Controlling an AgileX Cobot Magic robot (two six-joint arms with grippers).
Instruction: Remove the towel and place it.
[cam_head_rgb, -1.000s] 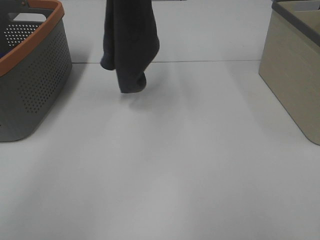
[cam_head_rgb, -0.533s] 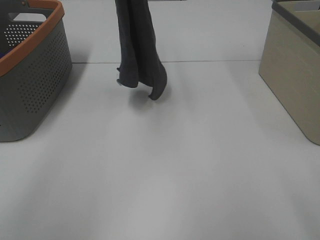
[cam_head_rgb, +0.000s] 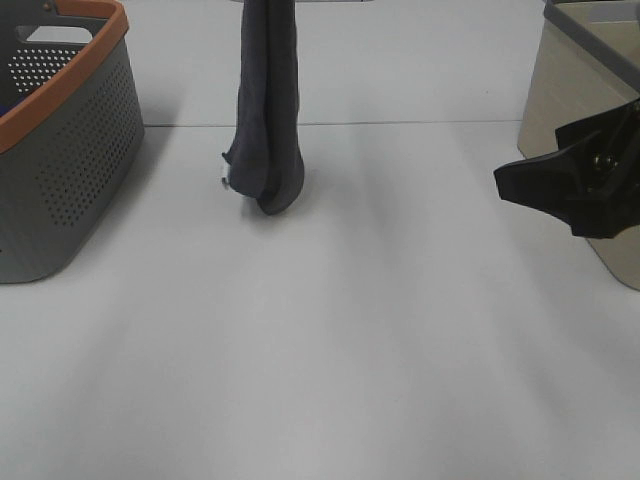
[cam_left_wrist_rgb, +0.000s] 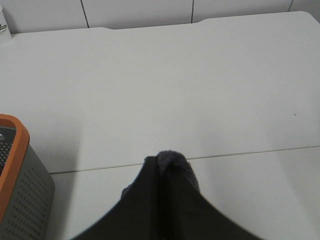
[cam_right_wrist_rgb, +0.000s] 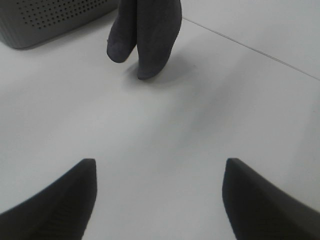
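Held the towel (cam_head_rgb: 265, 120) pinched in the left gripper (cam_left_wrist_rgb: 161, 166), jaws clenched on a bunched fold, with a grey tuft poking out past the tips. Let it hang straight below those jaws as a narrow doubled column, a small white tag (cam_head_rgb: 224, 181) at its lower edge. Could not tell whether the bottom fold touched the table (cam_head_rgb: 330, 350) or hung just clear of it.

Kept the right gripper (cam_right_wrist_rgb: 159, 192) well above the table, jaws released and spread wide, gripping nothing. Faced the towel's lower end, ahead of those jaws and well apart from them, across a wide stretch of plain tabletop.

Saw more open surface on the near side of both jaws. Noted a white, matte top, with a thin seam line (cam_head_rgb: 420, 123) crossing it just behind the hanging towel. Made out the table's far edge and a pale panelled wall beyond the left jaws.

Found a grey perforated basket (cam_head_rgb: 60, 150) with an orange rim near the left jaws, on the side away from the right gripper. Found a beige bin (cam_head_rgb: 570, 90) with a grey rim close behind the right jaws.
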